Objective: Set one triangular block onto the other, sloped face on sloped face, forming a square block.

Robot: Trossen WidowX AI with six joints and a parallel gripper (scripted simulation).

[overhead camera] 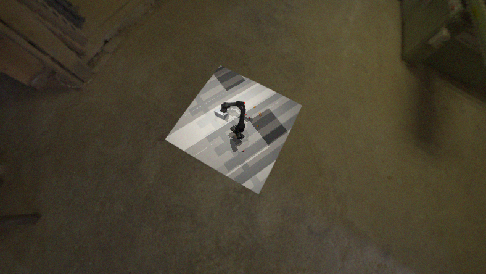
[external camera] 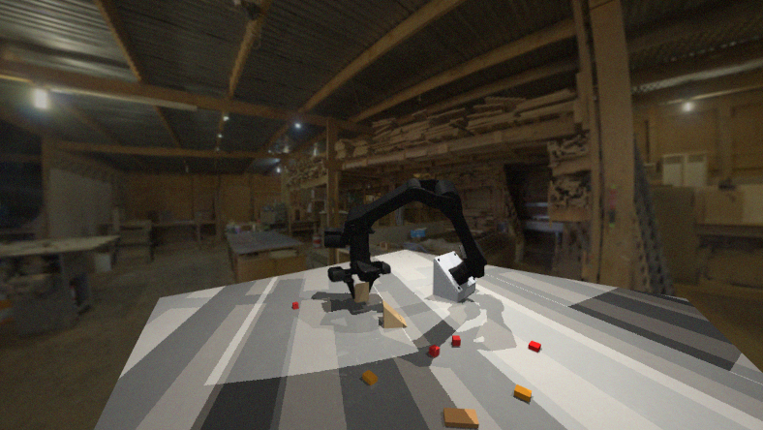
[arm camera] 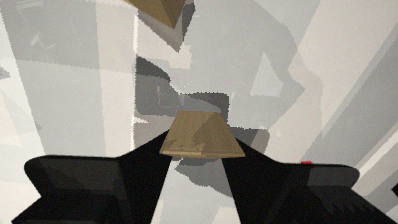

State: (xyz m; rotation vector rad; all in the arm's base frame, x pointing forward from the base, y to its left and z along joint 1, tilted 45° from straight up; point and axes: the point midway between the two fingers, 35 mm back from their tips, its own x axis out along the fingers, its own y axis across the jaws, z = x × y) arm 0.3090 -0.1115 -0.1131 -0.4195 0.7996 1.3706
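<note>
One tan triangular block [external camera: 361, 291] [arm camera: 202, 135] is held between the fingertips, a little above the table; its slope is hard to make out in the exterior view. My gripper [external camera: 361, 290] [arm camera: 197, 131] is shut on it. The other triangular block [external camera: 392, 316] [arm camera: 161, 10] stands on the table with its sloped face showing in the exterior view, to the right of and nearer that camera than the held block. The two blocks are apart. In the wrist view the standing block is cut off by the top edge. In the top view the arm hides most of both blocks.
A grey-white wedge-shaped base [external camera: 445, 280] [overhead camera: 221, 114] carries the arm. Small red pieces [external camera: 294, 305] [external camera: 434, 351] [external camera: 455, 340] [external camera: 534, 346] lie scattered. Orange pieces [external camera: 369, 377] [external camera: 522, 393] and a flat tan block [external camera: 460, 417] lie nearer the exterior camera. Patchy shadows cover the table [overhead camera: 183, 139].
</note>
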